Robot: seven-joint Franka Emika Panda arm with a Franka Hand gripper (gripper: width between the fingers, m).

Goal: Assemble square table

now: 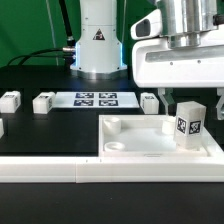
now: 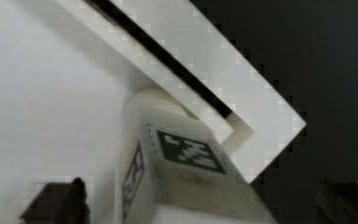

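Observation:
The white square tabletop [image 1: 150,148] lies rim-up on the black table at the exterior view's right. One white tagged leg block [image 1: 190,122] stands upright on it near its front right corner. My gripper [image 1: 190,103] hangs right over this leg, open, with a dark finger [image 1: 164,98] on each side and a gap between the fingers and the leg. In the wrist view the leg [image 2: 185,150] rises beside the tabletop's raised rim [image 2: 202,60], between my gripper's [image 2: 197,205] dark fingertips [image 2: 55,200], which do not touch it.
Two loose leg blocks [image 1: 10,100] [image 1: 43,101] lie at the back left and a third [image 1: 148,101] just behind the tabletop. The marker board [image 1: 95,98] lies before the robot base [image 1: 97,45]. A long white border rail [image 1: 90,172] runs along the front.

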